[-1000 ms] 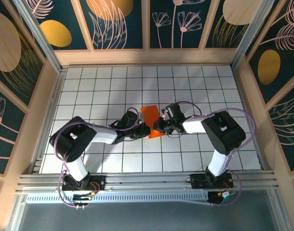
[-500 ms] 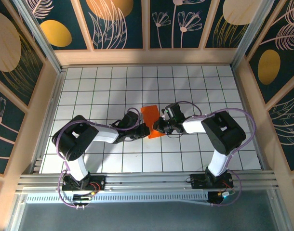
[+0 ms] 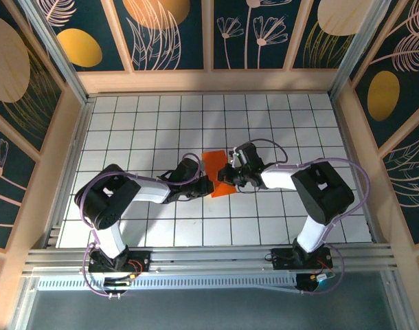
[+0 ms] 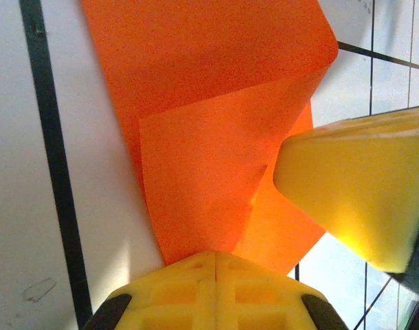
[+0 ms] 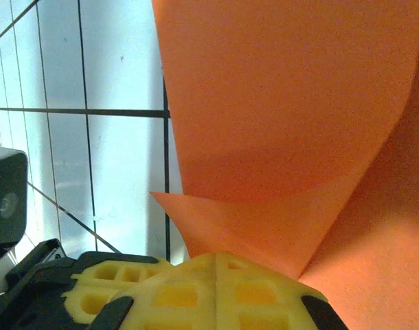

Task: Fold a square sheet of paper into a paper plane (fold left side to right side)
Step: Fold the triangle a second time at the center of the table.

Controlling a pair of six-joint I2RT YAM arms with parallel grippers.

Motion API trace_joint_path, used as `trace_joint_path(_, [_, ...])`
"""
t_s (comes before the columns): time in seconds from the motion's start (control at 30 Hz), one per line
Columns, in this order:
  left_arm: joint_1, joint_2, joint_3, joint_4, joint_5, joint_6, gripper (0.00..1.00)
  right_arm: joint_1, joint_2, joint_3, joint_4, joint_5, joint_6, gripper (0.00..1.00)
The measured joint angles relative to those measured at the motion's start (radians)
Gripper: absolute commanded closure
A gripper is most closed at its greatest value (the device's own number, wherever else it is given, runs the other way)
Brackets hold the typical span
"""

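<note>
The square sheet of paper (image 3: 215,167) is bright orange and lies folded on the white grid table, with one flap curling up over another layer (image 4: 216,124) (image 5: 292,110). My left gripper (image 3: 209,185) comes in from the left. It is shut, and its yellow tips (image 4: 216,256) rest on the paper's near edge. My right gripper (image 3: 227,176) comes in from the right, also shut, with its tips (image 5: 216,256) pressed on the paper. The two grippers nearly meet over the sheet. The right gripper's yellow finger (image 4: 354,192) shows in the left wrist view.
Wooden walls (image 3: 65,144) with patterned panels enclose the gridded table (image 3: 154,117). The two arm bases (image 3: 113,261) (image 3: 302,260) stand on the metal rail at the near edge. Part of the left gripper (image 5: 99,289) is visible in the right wrist view.
My right gripper has slid a little up over the paper. The left gripper and the sheet have stayed about where they were.
</note>
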Motion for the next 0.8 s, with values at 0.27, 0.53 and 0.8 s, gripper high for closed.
trace_joint_path(0.27, [-0.002, 0.004, 0.021, -0.035, -0.008, 0.012, 1.0, -0.008, 0.034, 0.039, -0.008, 0.019, -0.023, 1.0])
trace_joint_path(0.53, [-0.002, 0.009, 0.034, -0.052, -0.011, 0.014, 1.0, -0.015, 0.057, 0.038, -0.011, 0.023, -0.026, 1.0])
trace_joint_path(0.8, [-0.003, 0.01, 0.041, -0.064, -0.018, 0.014, 1.0, -0.063, 0.068, 0.031, -0.011, 0.023, -0.046, 1.0])
